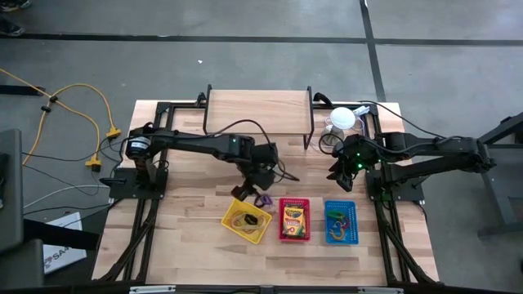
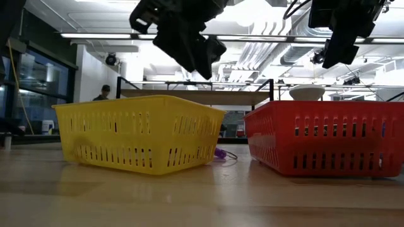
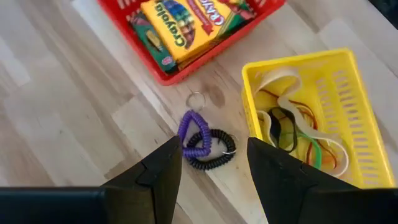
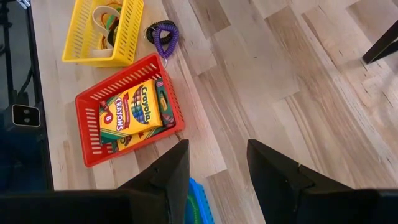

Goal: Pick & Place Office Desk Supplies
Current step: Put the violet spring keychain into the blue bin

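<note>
Three baskets sit in a row on the table (image 1: 188, 245). The yellow basket (image 1: 247, 219) holds rubber bands (image 3: 292, 124), tan, green and red, in a loose tangle. The red basket (image 1: 294, 220) holds crayon boxes (image 4: 132, 112) lying flat. The blue basket (image 1: 341, 222) holds small coloured pieces I cannot make out. Two coil key rings (image 3: 202, 143), one purple and one black, lie on the bare wood between yellow and red. My left end effector (image 3: 214, 168) hangs spread and empty right above those coils. My right end effector (image 4: 217, 171) hovers spread and empty near the blue basket.
</note>
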Robot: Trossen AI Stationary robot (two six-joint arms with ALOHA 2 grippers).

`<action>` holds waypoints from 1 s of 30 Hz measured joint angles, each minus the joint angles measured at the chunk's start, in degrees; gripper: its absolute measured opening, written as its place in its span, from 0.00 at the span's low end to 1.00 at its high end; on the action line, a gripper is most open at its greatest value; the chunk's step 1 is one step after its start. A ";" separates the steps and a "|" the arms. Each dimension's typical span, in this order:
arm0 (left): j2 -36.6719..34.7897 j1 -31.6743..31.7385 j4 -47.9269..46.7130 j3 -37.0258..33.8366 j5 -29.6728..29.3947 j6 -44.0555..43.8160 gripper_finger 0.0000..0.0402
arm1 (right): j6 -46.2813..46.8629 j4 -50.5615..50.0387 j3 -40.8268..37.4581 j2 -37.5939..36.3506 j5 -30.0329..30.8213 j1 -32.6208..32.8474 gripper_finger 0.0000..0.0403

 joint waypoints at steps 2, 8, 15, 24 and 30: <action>0.70 0.44 0.32 -0.06 0.67 1.25 0.44 | 0.00 0.04 0.00 0.00 0.00 0.00 0.37; 2.79 2.64 0.85 -0.33 0.68 2.46 0.44 | 0.00 0.58 0.02 -0.02 0.00 0.00 0.37; 6.48 2.76 2.67 -0.47 -2.45 -0.48 0.44 | 0.00 2.55 0.02 -0.01 0.00 0.00 0.37; 7.00 -2.43 5.18 -0.47 -15.61 -5.78 0.44 | 0.00 5.00 0.02 0.02 0.00 0.00 0.37; 7.00 -5.01 5.49 -0.47 -20.01 -11.38 0.44 | 0.00 6.21 0.02 0.00 -0.02 -0.02 0.37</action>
